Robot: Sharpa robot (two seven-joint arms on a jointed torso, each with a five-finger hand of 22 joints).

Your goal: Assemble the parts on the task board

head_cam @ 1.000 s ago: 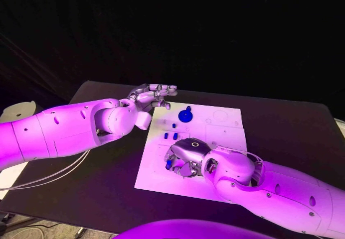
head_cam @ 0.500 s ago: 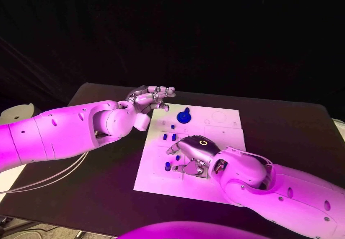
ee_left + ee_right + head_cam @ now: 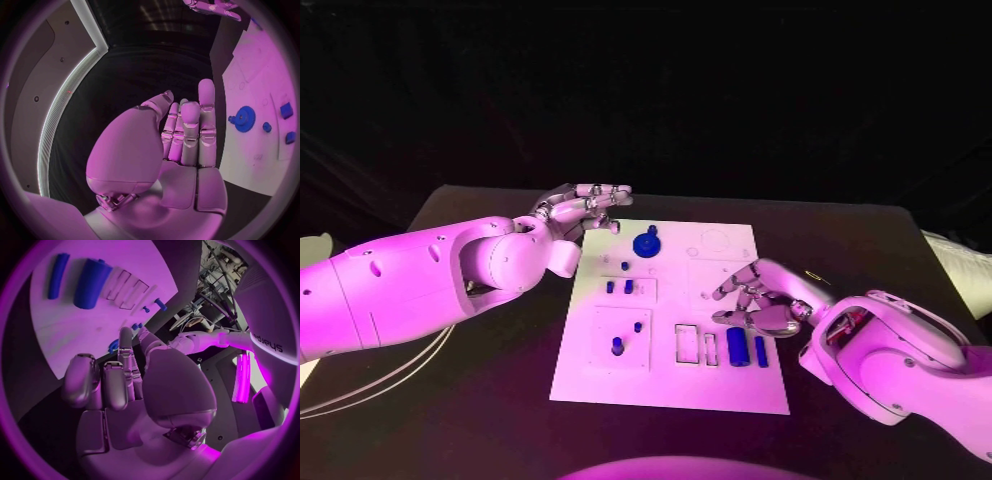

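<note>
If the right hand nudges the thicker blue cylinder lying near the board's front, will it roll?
Probably yes: the thick blue cylinder lies on its side on the flat task board, so a sideways push may roll it. It looks rigid. The right hand holds nothing.

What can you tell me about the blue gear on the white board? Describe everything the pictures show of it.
The blue gear is a round, toothed wheel, plastic by the look of it, with a small knob or peg at its far edge. It lies flat on the far part of the white board, near the board's left edge as the head camera sees it. Nothing touches it: the left robot hand hovers beside the board's far left corner, apart from it. The left wrist view shows its toothed rim clearly.
</note>
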